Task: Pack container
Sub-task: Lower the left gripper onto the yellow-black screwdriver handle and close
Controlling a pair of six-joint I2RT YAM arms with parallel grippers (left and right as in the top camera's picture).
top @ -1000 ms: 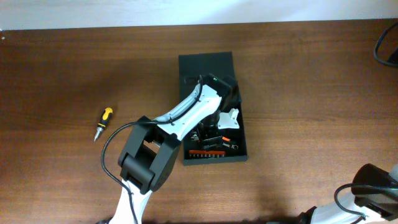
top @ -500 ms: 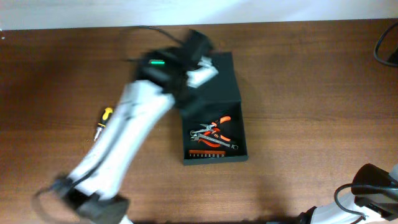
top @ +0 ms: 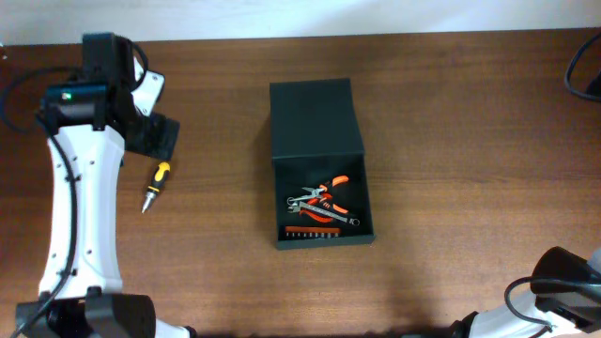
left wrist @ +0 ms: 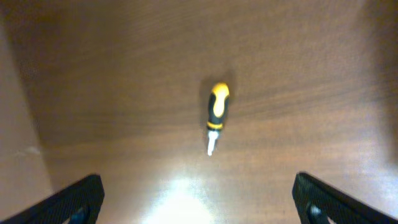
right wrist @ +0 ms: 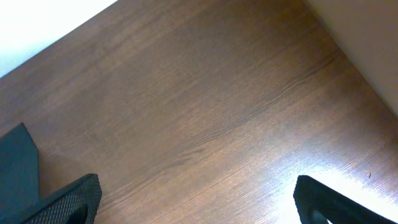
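The container (top: 315,122) sits near the middle of the worktop (top: 470,122). Its lid is swung flat back toward the far edge, which leaves the box part open from above for loading. Orange-handled pliers (top: 332,191) and a silver tool (top: 304,200) lie loose on its floor, and a strip of orange-and-black bits (top: 311,231) runs along the near wall.

The one item outside it is a stubby yellow-and-black screwdriver (top: 155,184), lying well apart to the left on bare wood. The left arm (top: 80,207) reaches over that spot. In its wrist view the screwdriver (left wrist: 216,114) lies near the centre, ahead of the jaws, which are spread wide with nothing between them. That looks like lining up for a pick-up, so the screwdriver is likely next to be packed.

The right arm (top: 563,282) is tucked at the near right corner, out of the way. Its jaws are likewise spread and empty, facing bare wood and a dark corner (right wrist: 15,162) that is probably the container.

No brand, label or writing can be read anywhere; the only marking is a small green light (top: 66,94) on the left arm.
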